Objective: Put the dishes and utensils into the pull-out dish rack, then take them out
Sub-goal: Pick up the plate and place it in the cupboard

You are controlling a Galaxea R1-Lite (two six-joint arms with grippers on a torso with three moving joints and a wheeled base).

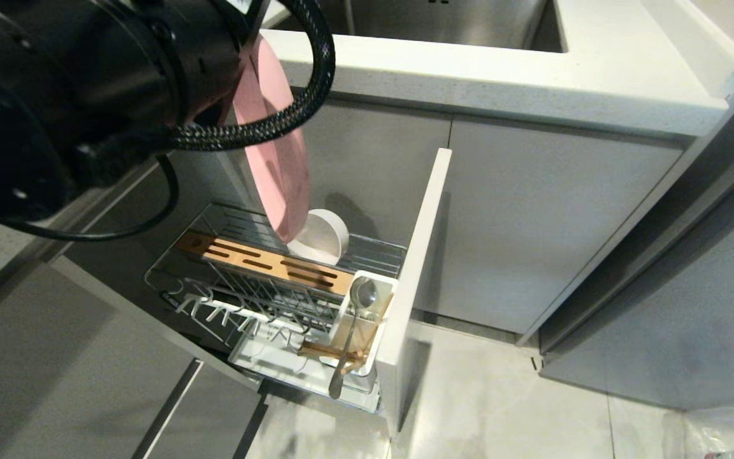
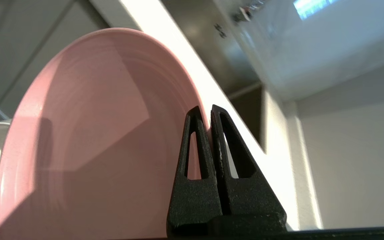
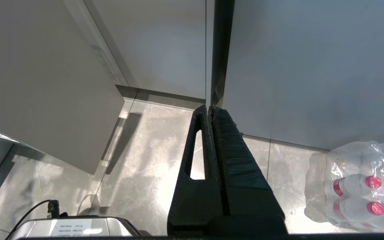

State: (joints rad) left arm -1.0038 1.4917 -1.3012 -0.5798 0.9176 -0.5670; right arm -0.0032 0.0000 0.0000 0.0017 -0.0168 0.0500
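My left gripper (image 2: 205,111) is shut on the rim of a large pink plate (image 2: 95,133). It holds the plate (image 1: 274,159) on edge above the back of the pull-out dish rack (image 1: 373,252). The plate's lower edge hangs just over the cream-white bowl (image 1: 323,239), which lies on its side in the wire basket. The metal spoon (image 1: 362,293) and wooden chopsticks (image 1: 325,349) stand in the white utensil cup (image 1: 343,322). My left arm hides its own gripper in the head view. My right gripper (image 3: 209,108) is shut and empty, parked over the floor.
The rack's pale cabinet front (image 1: 415,268) stands pulled out to the right of the basket. An orange-wood strip (image 1: 265,258) crosses the basket. Above are the white countertop (image 1: 501,83) and steel sink (image 1: 443,19). A pack of water bottles (image 3: 362,186) lies on the floor.
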